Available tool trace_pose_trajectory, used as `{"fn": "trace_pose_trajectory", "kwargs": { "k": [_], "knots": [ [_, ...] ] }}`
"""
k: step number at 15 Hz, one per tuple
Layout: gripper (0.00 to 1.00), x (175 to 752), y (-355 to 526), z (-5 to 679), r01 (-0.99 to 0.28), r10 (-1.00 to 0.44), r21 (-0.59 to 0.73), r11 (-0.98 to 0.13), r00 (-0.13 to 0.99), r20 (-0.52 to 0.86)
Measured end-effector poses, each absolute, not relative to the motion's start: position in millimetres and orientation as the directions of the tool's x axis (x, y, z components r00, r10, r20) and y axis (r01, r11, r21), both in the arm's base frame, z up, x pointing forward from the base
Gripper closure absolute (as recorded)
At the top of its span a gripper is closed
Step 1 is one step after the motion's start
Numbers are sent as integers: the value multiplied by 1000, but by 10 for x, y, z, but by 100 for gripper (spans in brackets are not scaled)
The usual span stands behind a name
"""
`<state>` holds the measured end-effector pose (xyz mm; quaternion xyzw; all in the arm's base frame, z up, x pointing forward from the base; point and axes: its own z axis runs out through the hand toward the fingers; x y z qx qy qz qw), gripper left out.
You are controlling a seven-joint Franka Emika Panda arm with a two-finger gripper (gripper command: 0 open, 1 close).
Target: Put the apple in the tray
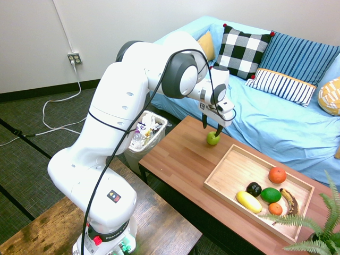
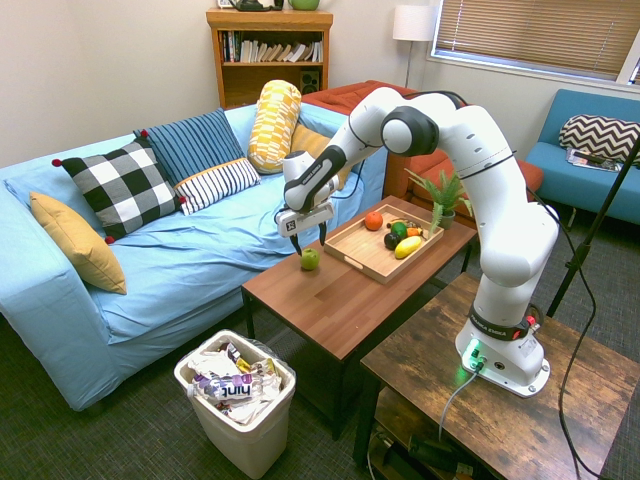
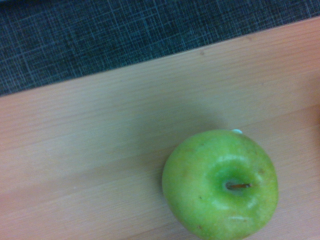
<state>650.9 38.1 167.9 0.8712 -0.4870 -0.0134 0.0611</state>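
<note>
A small yellow-green apple [image 1: 213, 138] [image 2: 310, 259] [image 3: 220, 184] rests on the wooden coffee table [image 1: 180, 159], near its sofa-side edge and just outside the tray's short end. My gripper [image 1: 211, 126] [image 2: 309, 238] hangs directly over the apple, open, with its dark fingertips reaching down around the apple's top; nothing is held. The light wood tray [image 1: 228, 172] [image 2: 355, 250] lies further along the table and holds several fruits. In the wrist view the apple shows stem-up on bare wood.
In the tray lie an orange [image 1: 277, 175], a dark green fruit [image 1: 270, 195], a yellow fruit [image 1: 248, 201] and a banana [image 1: 288, 201]. A fern [image 1: 313, 228] stands at the table's far end. The blue sofa [image 1: 276, 119] runs along the table; a bin [image 2: 237, 397] sits on the floor.
</note>
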Motion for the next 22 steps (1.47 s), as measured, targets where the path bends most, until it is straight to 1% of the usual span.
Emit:
{"fn": "trace_pose_trajectory", "kwargs": {
  "k": [6, 7, 12, 18, 20, 22],
  "knots": [
    [0, 6541, 338, 1324, -855, -861, 135, -501, 508, 21],
    [100, 6557, 335, 1303, -856, -862, 134, -499, 506, 21],
    [100, 6663, 330, 1104, -862, -869, 138, -488, 495, 13],
    [100, 6708, 245, 1123, -869, -878, 147, -472, 479, 14],
    [100, 6730, 159, 1195, -876, -883, 141, -461, 469, 25],
    [100, 6777, -14, 1460, -886, -890, 115, -448, 455, 39]
  ]
}}
